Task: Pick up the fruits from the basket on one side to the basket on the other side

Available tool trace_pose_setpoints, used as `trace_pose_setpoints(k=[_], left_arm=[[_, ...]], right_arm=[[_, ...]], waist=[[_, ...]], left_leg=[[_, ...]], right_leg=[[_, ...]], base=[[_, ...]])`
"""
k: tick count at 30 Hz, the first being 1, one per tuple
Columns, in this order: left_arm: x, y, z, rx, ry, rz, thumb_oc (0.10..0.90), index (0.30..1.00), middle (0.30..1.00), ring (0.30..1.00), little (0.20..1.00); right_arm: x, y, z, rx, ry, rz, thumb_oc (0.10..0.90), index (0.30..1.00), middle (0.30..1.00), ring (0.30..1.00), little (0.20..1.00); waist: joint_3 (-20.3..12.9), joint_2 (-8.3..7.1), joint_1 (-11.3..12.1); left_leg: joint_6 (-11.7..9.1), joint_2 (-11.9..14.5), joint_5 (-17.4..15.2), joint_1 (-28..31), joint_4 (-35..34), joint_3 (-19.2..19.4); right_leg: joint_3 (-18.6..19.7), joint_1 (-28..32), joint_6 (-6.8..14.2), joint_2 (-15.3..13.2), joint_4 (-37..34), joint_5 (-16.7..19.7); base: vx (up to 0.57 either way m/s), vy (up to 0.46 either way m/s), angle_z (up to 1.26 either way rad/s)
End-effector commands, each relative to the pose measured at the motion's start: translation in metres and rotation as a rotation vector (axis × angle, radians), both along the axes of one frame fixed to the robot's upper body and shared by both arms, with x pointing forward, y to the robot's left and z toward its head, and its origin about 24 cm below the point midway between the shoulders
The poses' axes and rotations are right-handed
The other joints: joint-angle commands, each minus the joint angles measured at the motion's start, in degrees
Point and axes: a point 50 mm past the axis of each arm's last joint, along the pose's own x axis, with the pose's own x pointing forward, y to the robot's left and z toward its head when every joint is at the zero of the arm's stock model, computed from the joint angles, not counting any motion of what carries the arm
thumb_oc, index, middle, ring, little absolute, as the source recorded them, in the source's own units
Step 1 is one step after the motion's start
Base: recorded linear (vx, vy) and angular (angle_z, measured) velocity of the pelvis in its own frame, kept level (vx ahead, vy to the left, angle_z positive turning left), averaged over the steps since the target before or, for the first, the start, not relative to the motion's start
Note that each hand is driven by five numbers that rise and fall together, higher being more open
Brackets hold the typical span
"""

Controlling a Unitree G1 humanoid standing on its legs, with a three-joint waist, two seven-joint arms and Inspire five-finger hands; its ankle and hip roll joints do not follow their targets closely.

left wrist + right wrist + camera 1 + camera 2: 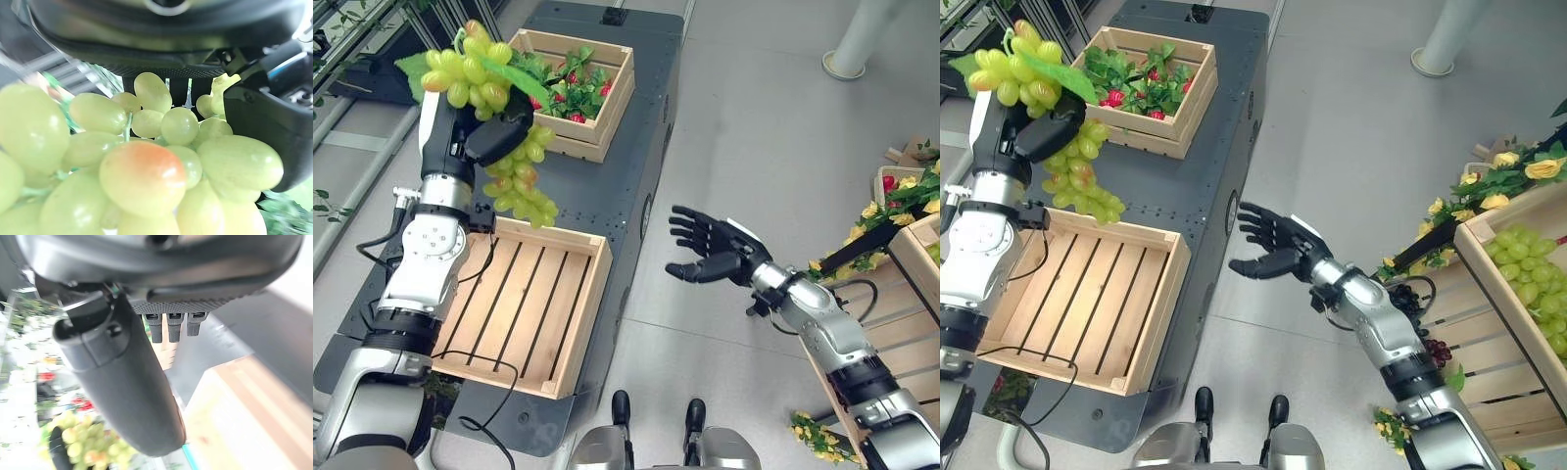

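The left hand (494, 132) clutches green grapes (514, 181) at 11 o'clock above the empty crate (578, 323); the right hand (710, 250) hangs spread, holding nothing. No writing is legible.

Dark platform (626, 186) with a slatted wooden crate (524, 304) near its front edge, a leaf-filled crate (576, 90) toward its far end.

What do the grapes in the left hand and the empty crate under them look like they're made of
Grape bunch, held in the left hand: probably plastic or rubber, since the berries are glossy, evenly shaped and have a stiff flat green leaf; real fruit can't be ruled out. Empty crate: pale unfinished wood, with visible slats, grain and matte surface.
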Motion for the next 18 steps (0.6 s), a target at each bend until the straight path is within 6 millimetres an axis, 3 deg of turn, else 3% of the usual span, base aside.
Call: trace_pose_setpoints(k=[1,10,18], left_arm=[[0.001,-0.022,0.041,-0.078,-0.222,-0.178,0.400,0.300,0.300,0.300,0.300],[0.016,-0.066,0.061,-0.033,-0.219,-0.339,0.400,0.300,0.300,0.300,0.300],[0.020,-0.095,0.068,0.085,-0.213,-0.426,0.400,0.300,0.300,0.300,0.300]], right_arm=[[-0.002,0.019,0.007,0.128,-0.021,0.051,0.800,0.900,0.900,0.900,0.900],[0.013,0.060,0.058,0.289,-0.093,0.097,0.800,0.900,0.900,0.900,0.900],[0.018,0.078,0.078,0.450,-0.029,0.098,0.800,0.900,0.900,0.900,0.900]], waist=[[-17.22,2.75,-0.16],[-19.24,3.06,-1.04],[-20.34,3.33,-1.34]], left_leg=[[-2.44,-2.00,-3.30,-1.98,-0.42,-1.67],[-2.24,-1.22,-4.08,-0.72,-0.42,-0.17],[-2.21,-0.64,-4.43,-0.13,-0.42,0.81]], right_leg=[[2.22,-2.90,-0.85,-0.41,0.06,0.87],[3.30,-2.37,-1.43,0.00,0.06,0.36],[4.46,-2.46,-1.62,0.41,0.06,0.33]], base=[[-0.03,-0.053,0.01],[-0.01,-0.025,-0.08],[0.00,-0.013,-0.09]])
